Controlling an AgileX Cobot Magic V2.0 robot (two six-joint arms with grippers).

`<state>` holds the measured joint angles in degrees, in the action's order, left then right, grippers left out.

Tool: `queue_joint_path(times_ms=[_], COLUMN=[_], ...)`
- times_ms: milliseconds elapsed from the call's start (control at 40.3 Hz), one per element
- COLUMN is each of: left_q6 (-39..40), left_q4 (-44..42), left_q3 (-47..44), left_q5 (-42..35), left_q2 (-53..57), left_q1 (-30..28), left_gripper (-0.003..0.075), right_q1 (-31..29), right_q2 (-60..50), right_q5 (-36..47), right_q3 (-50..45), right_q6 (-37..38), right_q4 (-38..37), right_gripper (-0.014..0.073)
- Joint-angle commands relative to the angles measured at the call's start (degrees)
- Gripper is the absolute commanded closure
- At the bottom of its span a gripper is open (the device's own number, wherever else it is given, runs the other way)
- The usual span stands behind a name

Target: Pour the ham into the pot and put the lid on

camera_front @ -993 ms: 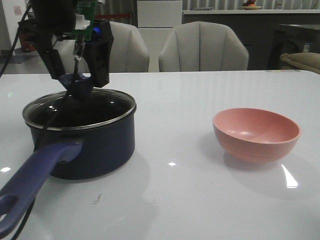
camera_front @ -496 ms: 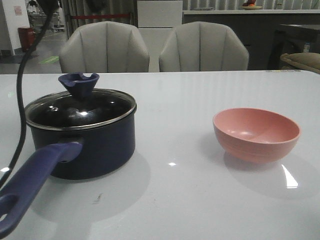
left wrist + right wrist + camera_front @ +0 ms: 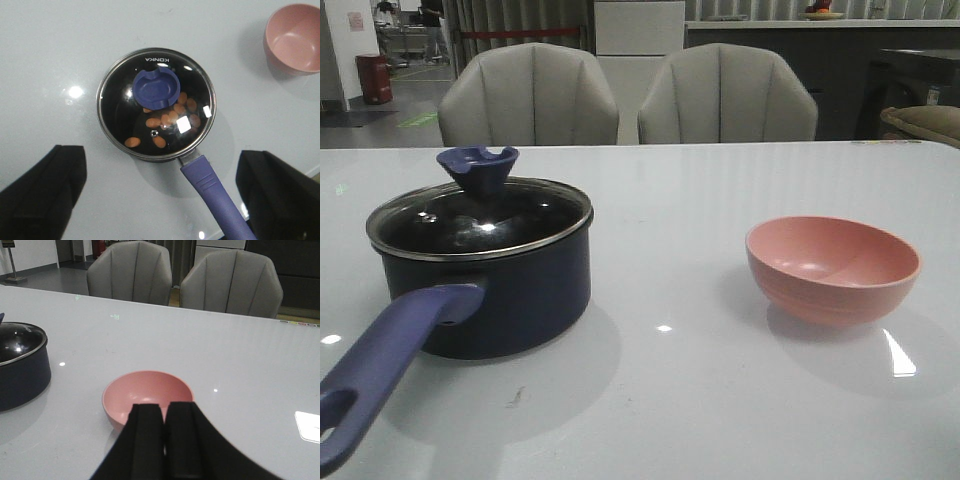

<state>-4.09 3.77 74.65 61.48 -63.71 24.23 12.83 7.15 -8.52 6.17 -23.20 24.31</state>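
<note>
The dark navy pot (image 3: 510,290) stands at the table's left, its long purplish-blue handle (image 3: 390,350) pointing to the near edge. The tinted glass lid (image 3: 480,218) sits on it, its navy knob (image 3: 478,166) free. From the left wrist view, high above, several orange-pink pieces of ham (image 3: 172,115) show through the lid (image 3: 117,110). My left gripper (image 3: 160,160) hangs open far above the pot (image 3: 150,156), holding nothing. My right gripper (image 3: 164,407) is shut and empty, just on the near side of the pink bowl (image 3: 147,392). Neither gripper appears in the front view.
The pink bowl (image 3: 832,265) stands empty at the table's right, well apart from the pot. Two grey chairs (image 3: 725,95) stand behind the far edge. A white patch (image 3: 307,426) lies on the table to the bowl's right.
A second ago my left gripper was at the lid's knob. It has since let go and risen out of the front view, cable included. The lid stays on the pot.
</note>
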Motion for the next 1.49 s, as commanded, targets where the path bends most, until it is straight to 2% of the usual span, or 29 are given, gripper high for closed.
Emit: queue_joint_path(times_ms=[0,199,372,695,943,1018,1067,1216,1291,1465], left_q6=[0.0,0.0,0.0,0.0,0.0,0.0,0.0,0.0,0.0,0.0], left_q4=[0.5,0.6,1.1,0.6,0.9,0.9,0.9,0.9,0.9,0.9], left_q3=[-5.5,-20.7,-31.7,-48.1,-54.6,-55.1,-55.1,-55.1,-55.1,-55.1], left_q5=[-10.7,-23.6,-30.6,-34.1,-35.2,-36.7,-37.2,-37.5,-37.5,-37.5], left_q2=[7.6,22.7,37.9,63.1,63.5,63.5,63.5,63.5,63.5,63.5], left_q1=[0.1,0.1,0.1,0.1,0.1,0.1,0.1,0.1,0.1,0.1], left_gripper=[0.0082,0.0082,0.0082,0.0082,0.009,0.0152,0.0237,0.0624,0.0582,0.0589], right_q1=[0.0,0.0,0.0,0.0,0.0,0.0,0.0,0.0,0.0,0.0], right_q2=[0.5,0.5,0.5,0.5,0.5,0.5,0.5,0.5,0.5,0.5], right_q5=[4.4,4.4,4.4,4.4,4.4,4.4,4.4,4.4,4.4,4.4], right_q3=[1.5,1.5,1.5,1.5,1.5,1.5,1.5,1.5,1.5,1.5], right_q6=[-0.5,-0.5,-0.5,-0.5,-0.5,-0.5,-0.5,-0.5,-0.5,-0.5], right_q4=[0.3,0.3,0.3,0.3,0.3,0.3,0.3,0.3,0.3,0.3], right_gripper=[0.0444,0.0444,0.0444,0.0444,0.0444,0.0444,0.0444,0.0444,0.0444,0.0444])
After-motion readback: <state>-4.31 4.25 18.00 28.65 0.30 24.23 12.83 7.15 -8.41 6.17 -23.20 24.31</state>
